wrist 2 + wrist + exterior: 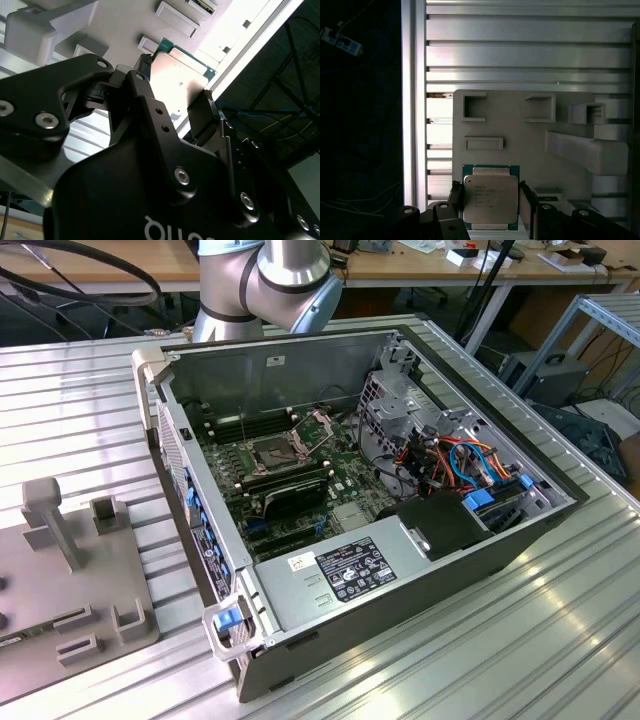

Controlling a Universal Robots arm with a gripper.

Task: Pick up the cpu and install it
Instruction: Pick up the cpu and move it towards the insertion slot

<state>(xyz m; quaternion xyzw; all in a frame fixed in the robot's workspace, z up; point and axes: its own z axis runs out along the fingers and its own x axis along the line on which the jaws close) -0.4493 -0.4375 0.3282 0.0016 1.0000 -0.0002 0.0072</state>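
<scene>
— Where is the cpu right now?

— The cpu point(490, 194) sits between the two black fingers point(456, 196) of the gripper point(490, 201). In the first wrist view its dull metal top faces the camera, with a green board edge around it. The fingers press on two opposite edges, so the pincer is clamped on the chip. It is lifted clear of what lies below.

— And what lies below?

— A grey fixture tray point(520, 165) with shallow rectangular pockets point(474, 107) and a raised post point(585, 150) near the chip. The tray rests on a ribbed aluminium table point(520, 50).

— Does the second wrist view add anything?

— It looks past the gripper's black body. There the chip's bright plate shows pinched between the fingertips, with the tray's post beyond it.

— And the exterior view?

— It shows an open computer case point(480, 540) lying on its side on the table. The case is to the exterior view's right of the tray and apart from it. Inside is the socket point(275, 452), its hinged frame raised, with long dark memory sticks point(285, 483) just beside it. A tangle of coloured cables point(450, 455) and the power supply point(350, 570) lie nearer the case's walls. The arm point(270, 280) stands behind the case.
</scene>
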